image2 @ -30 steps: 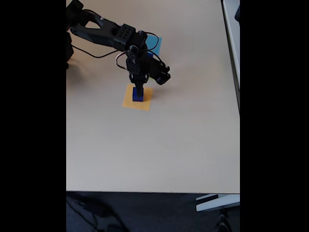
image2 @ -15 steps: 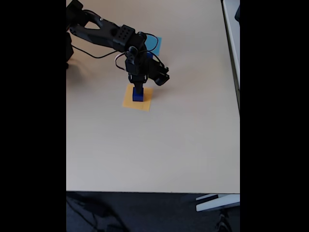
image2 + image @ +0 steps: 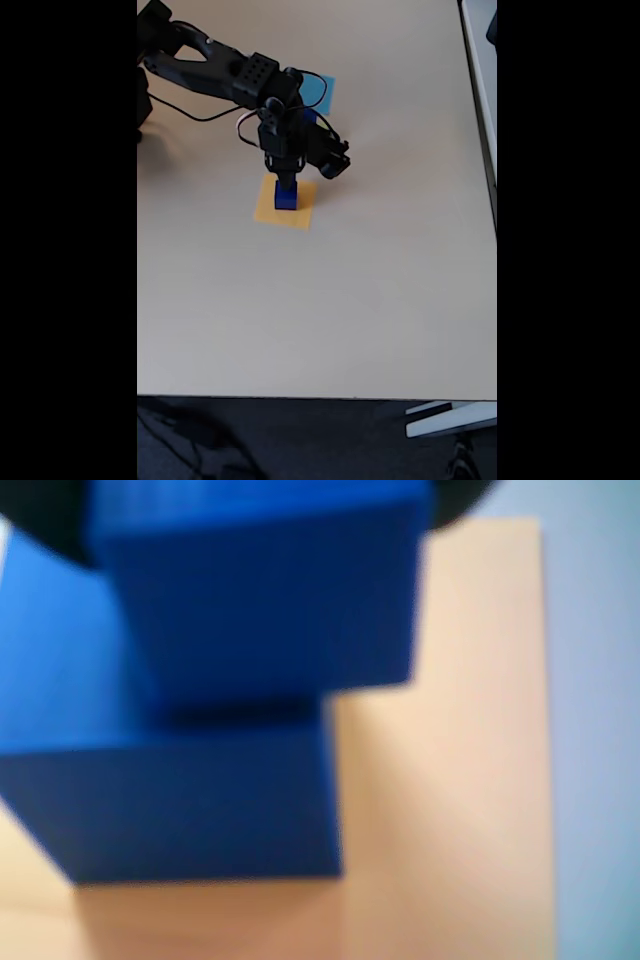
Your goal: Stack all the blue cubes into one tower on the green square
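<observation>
In the wrist view two dark blue cubes are blurred and very close. The upper blue cube (image 3: 260, 590) sits between the dark fingers of my gripper (image 3: 250, 510), offset to the right over the lower blue cube (image 3: 180, 800). A thin dark gap shows between them. Both are above an orange patch (image 3: 440, 730). In the fixed view my gripper (image 3: 286, 183) points straight down, shut on the blue cube (image 3: 286, 197) over the orange patch (image 3: 270, 212). The green square is almost wholly hidden behind the gripper.
A light-blue patch (image 3: 324, 92) lies behind the arm, partly covered by it. The beige table (image 3: 330, 300) stretches wide to the front and right. Its front edge (image 3: 320, 398) borders dark floor.
The gripper and arm have shifted slightly left and up in the fixed view. The blue cubes stay over the orange patch.
</observation>
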### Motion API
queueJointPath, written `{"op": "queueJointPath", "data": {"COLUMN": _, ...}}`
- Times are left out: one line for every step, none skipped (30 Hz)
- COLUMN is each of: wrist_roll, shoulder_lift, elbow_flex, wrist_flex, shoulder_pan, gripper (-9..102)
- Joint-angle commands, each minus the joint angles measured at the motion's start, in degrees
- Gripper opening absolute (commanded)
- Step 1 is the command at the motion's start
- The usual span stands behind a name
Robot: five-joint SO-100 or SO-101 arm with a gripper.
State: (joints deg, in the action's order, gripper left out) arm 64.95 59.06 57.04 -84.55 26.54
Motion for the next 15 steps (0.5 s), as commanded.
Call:
{"op": "queueJointPath", "data": {"wrist_roll": 0.62, "shoulder_lift": 7.65, "elbow_flex": -2.02, "wrist_flex": -0.88, "shoulder_pan": -0.79, "gripper": 2}}
{"op": "queueJointPath", "data": {"wrist_roll": 0.79, "shoulder_lift": 8.09, "elbow_flex": -2.81, "wrist_flex": -1.49, "shoulder_pan": -0.97, "gripper": 2}}
{"op": "queueJointPath", "data": {"wrist_roll": 0.79, "shoulder_lift": 8.7, "elbow_flex": -3.43, "wrist_flex": -1.93, "shoulder_pan": -1.05, "gripper": 2}}
{"op": "queueJointPath", "data": {"wrist_roll": 0.97, "shoulder_lift": 9.05, "elbow_flex": -4.48, "wrist_flex": -2.72, "shoulder_pan": -1.14, "gripper": 2}}
{"op": "queueJointPath", "data": {"wrist_roll": 1.49, "shoulder_lift": 9.23, "elbow_flex": -5.62, "wrist_flex": -3.87, "shoulder_pan": -1.32, "gripper": 2}}
{"op": "queueJointPath", "data": {"wrist_roll": 2.11, "shoulder_lift": 9.84, "elbow_flex": -6.42, "wrist_flex": -4.83, "shoulder_pan": -1.67, "gripper": 2}}
{"op": "queueJointPath", "data": {"wrist_roll": 2.99, "shoulder_lift": 10.46, "elbow_flex": -7.38, "wrist_flex": -5.98, "shoulder_pan": -2.2, "gripper": 2}}
{"op": "queueJointPath", "data": {"wrist_roll": 4.31, "shoulder_lift": 11.34, "elbow_flex": -7.91, "wrist_flex": -6.86, "shoulder_pan": -2.99, "gripper": 2}}
{"op": "queueJointPath", "data": {"wrist_roll": 5.89, "shoulder_lift": 12.13, "elbow_flex": -8.44, "wrist_flex": -7.91, "shoulder_pan": -3.96, "gripper": 2}}
{"op": "queueJointPath", "data": {"wrist_roll": 7.65, "shoulder_lift": 12.92, "elbow_flex": -8.7, "wrist_flex": -8.7, "shoulder_pan": -5.1, "gripper": 2}}
{"op": "queueJointPath", "data": {"wrist_roll": 9.93, "shoulder_lift": 13.62, "elbow_flex": -8.7, "wrist_flex": -9.4, "shoulder_pan": -6.42, "gripper": 2}}
{"op": "queueJointPath", "data": {"wrist_roll": 11.87, "shoulder_lift": 14.24, "elbow_flex": -8.79, "wrist_flex": -9.76, "shoulder_pan": -7.91, "gripper": 2}}
{"op": "queueJointPath", "data": {"wrist_roll": 13.54, "shoulder_lift": 14.59, "elbow_flex": -9.14, "wrist_flex": -9.84, "shoulder_pan": -9.49, "gripper": 2}}
{"op": "queueJointPath", "data": {"wrist_roll": 15.64, "shoulder_lift": 14.77, "elbow_flex": -9.4, "wrist_flex": -10.02, "shoulder_pan": -10.99, "gripper": 2}}
{"op": "queueJointPath", "data": {"wrist_roll": 17.14, "shoulder_lift": 14.77, "elbow_flex": -10.2, "wrist_flex": -10.11, "shoulder_pan": -12.39, "gripper": 2}}
